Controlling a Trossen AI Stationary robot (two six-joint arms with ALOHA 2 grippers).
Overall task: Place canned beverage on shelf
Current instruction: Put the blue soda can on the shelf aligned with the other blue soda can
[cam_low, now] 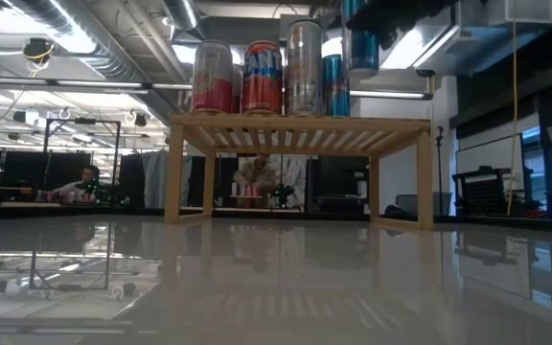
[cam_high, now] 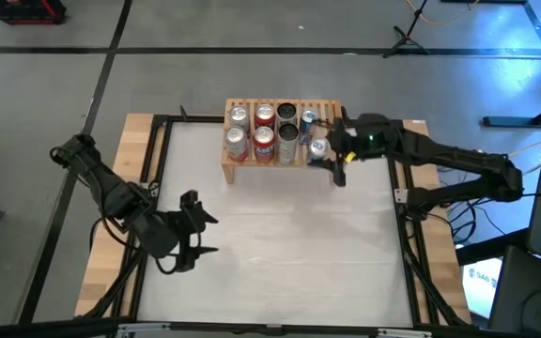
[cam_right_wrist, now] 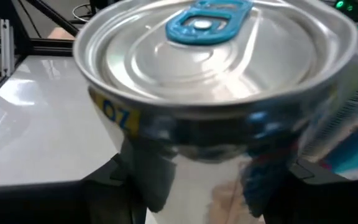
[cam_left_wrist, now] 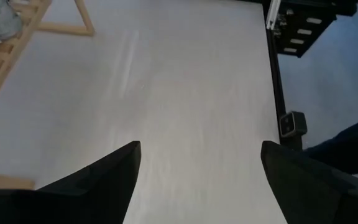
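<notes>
My right arm reaches across to the near right corner of the low light-wood slatted shelf (cam_high: 280,131), my right tool (cam_high: 323,150) pinching a silver aluminium can with a blue pull-tab (cam_right_wrist: 216,81), upright just above the slats. Beside my tool the shelf carries red-and-silver cans (cam_high: 264,141), black-topped silver cans and a blue can in two rows. My left tool (cam_high: 198,230) hangs spread over the white surface (cam_high: 280,244), well apart.
</notes>
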